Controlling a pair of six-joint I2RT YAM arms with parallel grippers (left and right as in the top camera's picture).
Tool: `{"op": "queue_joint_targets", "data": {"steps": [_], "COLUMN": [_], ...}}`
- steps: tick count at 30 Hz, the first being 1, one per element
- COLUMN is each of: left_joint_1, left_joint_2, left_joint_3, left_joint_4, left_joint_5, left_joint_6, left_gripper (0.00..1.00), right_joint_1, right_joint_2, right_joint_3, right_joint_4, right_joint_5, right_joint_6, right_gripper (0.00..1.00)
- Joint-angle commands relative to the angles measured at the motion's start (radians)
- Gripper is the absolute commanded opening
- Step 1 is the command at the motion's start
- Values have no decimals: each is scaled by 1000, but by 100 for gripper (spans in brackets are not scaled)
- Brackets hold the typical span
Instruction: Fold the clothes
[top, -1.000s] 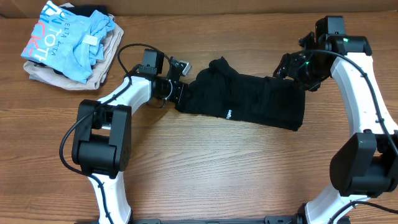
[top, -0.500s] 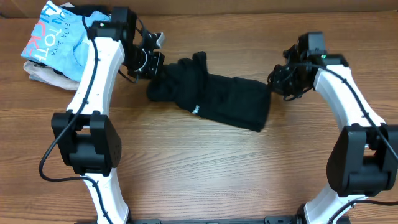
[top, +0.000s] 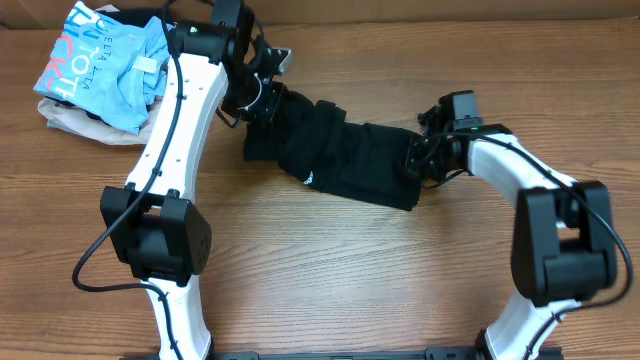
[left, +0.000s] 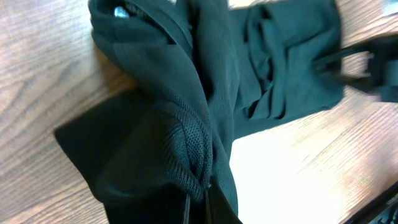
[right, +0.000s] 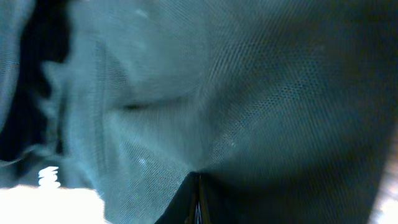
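Note:
The clothes, a black shirt (top: 345, 160), lie bunched in a long strip across the middle of the table, with a small white tag (top: 308, 180) on the near edge. My left gripper (top: 268, 97) is shut on the strip's far-left end. In the left wrist view its jaws (left: 199, 202) pinch a ribbed hem of the black shirt (left: 211, 74), which trails away over the wood. My right gripper (top: 414, 160) is shut on the strip's right end. Black fabric (right: 249, 93) fills the right wrist view, and the jaws (right: 196, 196) are closed on a fold.
A light blue shirt with lettering (top: 105, 60) lies crumpled on a beige garment (top: 92, 125) at the back left corner. A cardboard wall (top: 400, 8) runs along the table's far edge. Bare wood shows in front of the black shirt.
My left gripper has carried its end of the shirt back and left, then slightly right. My right gripper came down to the shirt's right end and closed on it.

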Motion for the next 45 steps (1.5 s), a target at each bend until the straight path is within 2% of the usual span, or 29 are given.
{"op": "queue_joint_targets", "data": {"steps": [1,5,12,19,24,28,33,37,39,42,43,45], "left_joint_1": [-24,-77,-248,-400,-448,-469,-472,-471,-471,-471,-471,-469], "left_joint_2": [-16,-16,10,78,174,250,286,288,288,287,284,276], "left_joint_3": [103,129,115,74,74,74,74,77,91,140,192,266], "left_joint_4": [-6,10,78,177,226,288,357,409,426,425,412,389], "left_joint_5": [6,35,10,-161,-158,-110,-69,-32,10,82,121,130], "left_joint_6": [-46,-68,-77,-254,-315,-326,-353,-352,-352,-351,-351,-350], "left_gripper": [4,4,4,4,4,4,5,6,18,63,84,100], "right_joint_1": [0,-12,-24,-61,-169,-322,-512,-615,-649,-668,-668,-668], "right_joint_2": [94,129,129,100,-60,-272,-485,-580,-602,-607,-606,-606], "right_joint_3": [-13,-12,-12,1,40,94,121,121,121,121,120,120], "right_joint_4": [6,2,-2,-2,-16,-75,-116,-154,-171,-188,-191,-190], "right_joint_5": [16,5,5,-89,-219,-300,-329,-328,-328,-327,-324,-320], "right_joint_6": [30,29,21,14,14,16,22,18,11,-5,-11,-13], "right_gripper": [4,4,4,4,4,4,4,4,4,4,4,5]}}
